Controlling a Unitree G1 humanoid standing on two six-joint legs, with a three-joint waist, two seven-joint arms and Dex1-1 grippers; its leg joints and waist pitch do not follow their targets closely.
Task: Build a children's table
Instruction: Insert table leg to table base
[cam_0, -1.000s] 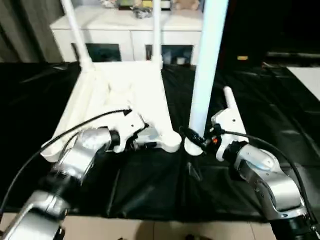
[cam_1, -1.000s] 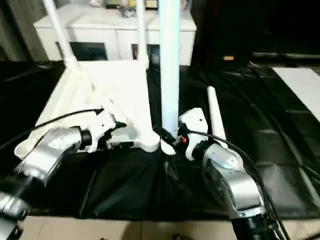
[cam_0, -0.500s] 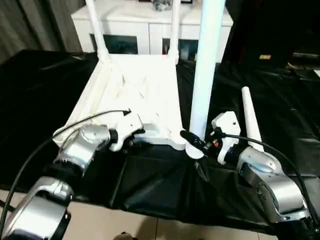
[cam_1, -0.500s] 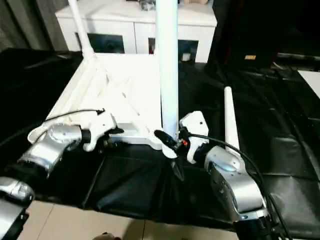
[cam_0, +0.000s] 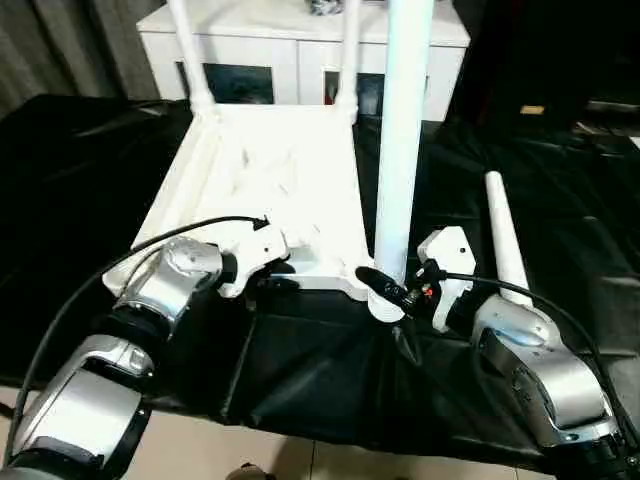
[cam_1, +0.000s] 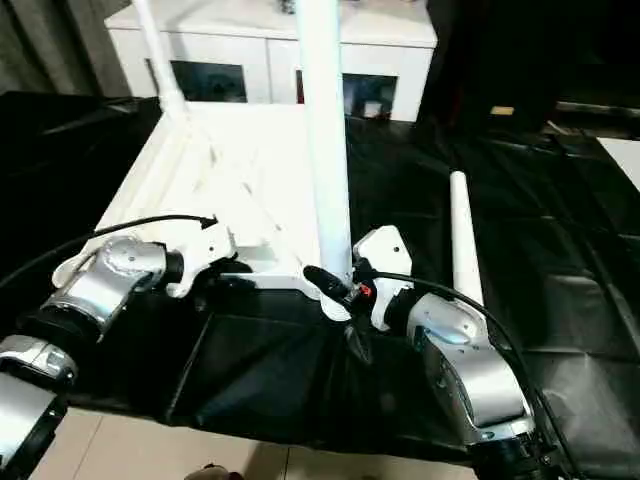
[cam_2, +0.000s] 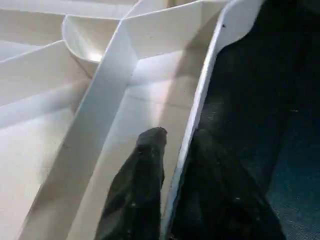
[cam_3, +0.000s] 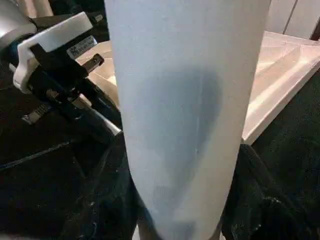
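Observation:
The white tabletop (cam_0: 270, 170) lies upside down on the black cloth, ribs up. Two white legs (cam_0: 185, 50) (cam_0: 350, 50) stand in its far corner sockets. My right gripper (cam_0: 385, 290) is shut on a third leg (cam_0: 400, 130), which stands upright at the near right corner; in the right wrist view its fingers (cam_3: 105, 200) flank this leg (cam_3: 185, 100). A fourth leg (cam_0: 503, 240) lies on the cloth to the right. My left gripper (cam_0: 275, 275) is at the near rim, its fingers (cam_2: 142, 175) on either side of the rim wall (cam_2: 200, 105).
A white cabinet (cam_0: 300, 40) with glass-fronted shelves stands behind the tabletop. Black cloth (cam_0: 560, 180) covers the work surface, and its front edge drops to a light floor (cam_0: 250, 450). My left gripper (cam_3: 65, 65) also appears in the right wrist view, close to the held leg.
The camera has tilted and shifted. My left gripper's fingers are closing onto the tabletop's near rim. The right gripper keeps the upright leg at the near right corner.

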